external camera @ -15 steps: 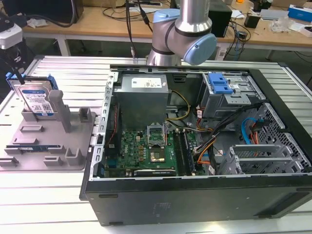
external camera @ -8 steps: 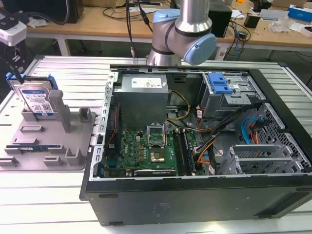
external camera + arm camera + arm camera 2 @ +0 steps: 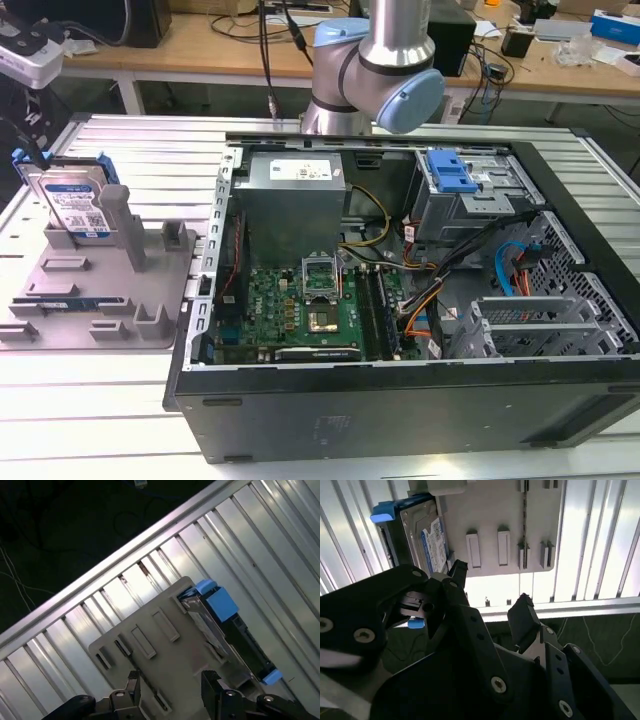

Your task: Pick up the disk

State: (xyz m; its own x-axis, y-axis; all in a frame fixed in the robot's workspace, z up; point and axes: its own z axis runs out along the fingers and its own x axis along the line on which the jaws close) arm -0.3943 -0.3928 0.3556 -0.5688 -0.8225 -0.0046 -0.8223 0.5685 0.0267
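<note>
I'm watching the large black open computer case (image 3: 400, 420) sitting on the ribbed aluminium table (image 3: 100, 420). Beside it, the grey plastic holder with upright posts (image 3: 100, 290) is carrying the silver, blue-railed disk (image 3: 72, 205) on edge. My black gripper (image 3: 490, 585) is hovering spread and empty near the disk, without touching it.

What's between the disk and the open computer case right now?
In the exterior view, the grey holder, with its upright posts, lies between the disk and the computer case.
</note>
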